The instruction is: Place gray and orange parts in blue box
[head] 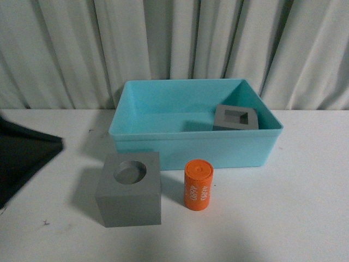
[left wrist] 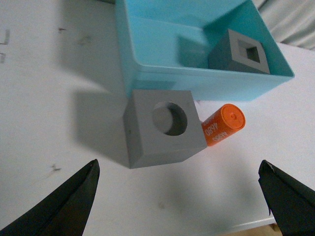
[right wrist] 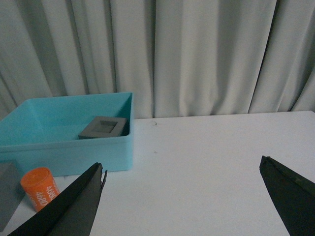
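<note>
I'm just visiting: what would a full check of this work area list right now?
Surface: white table, a few small marks.
Job's things: square-recess gray cube inside the blue box; round-recess gray cube and orange cylinder upright on the table in front of it.
Clutter: nothing seen.
Grippers: left gripper open, empty; right gripper open, empty.
Cables: nothing seen.
Surroundings: pale curtain behind.

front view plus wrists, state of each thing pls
blue box, open top, mostly empty
square-recess cube, in box, recess up
round-recess cube, on table outside box, recess up
orange cylinder, upright on table outside box
left gripper, open, empty
right gripper, open, empty
</note>
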{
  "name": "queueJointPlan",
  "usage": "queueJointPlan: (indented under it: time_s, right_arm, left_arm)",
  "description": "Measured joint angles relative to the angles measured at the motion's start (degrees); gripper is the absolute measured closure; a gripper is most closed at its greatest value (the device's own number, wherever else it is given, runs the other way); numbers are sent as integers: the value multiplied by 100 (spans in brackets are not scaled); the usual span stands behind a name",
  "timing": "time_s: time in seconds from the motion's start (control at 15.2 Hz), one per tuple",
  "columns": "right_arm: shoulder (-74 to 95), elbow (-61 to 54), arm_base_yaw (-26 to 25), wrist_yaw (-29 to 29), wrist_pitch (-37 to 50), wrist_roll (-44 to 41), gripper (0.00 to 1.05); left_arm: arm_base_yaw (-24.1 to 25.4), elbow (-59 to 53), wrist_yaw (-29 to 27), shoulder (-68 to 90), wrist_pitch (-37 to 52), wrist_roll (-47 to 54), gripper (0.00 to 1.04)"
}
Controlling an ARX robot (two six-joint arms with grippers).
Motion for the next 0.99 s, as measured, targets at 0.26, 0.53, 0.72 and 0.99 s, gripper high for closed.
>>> queueJointPlan:
  time_s: [0.26,0.53,0.72,0.99]
  right_arm:
    - [0,2,0,-2,-4,0,6]
    - [0,0,0,-2,-2,0,6]
    - [0,0,0,-2,-4,0,6]
    - [0,0,0,-2,-2,0,6]
  left_arm:
    - [-363,833,48,2669,1158,9,7]
    - [-109,1311,205,3807,1521,203,7]
    - [199,1781,341,4581,1700,507,7]
    - [236,1864,348,4863,1749,634,7]
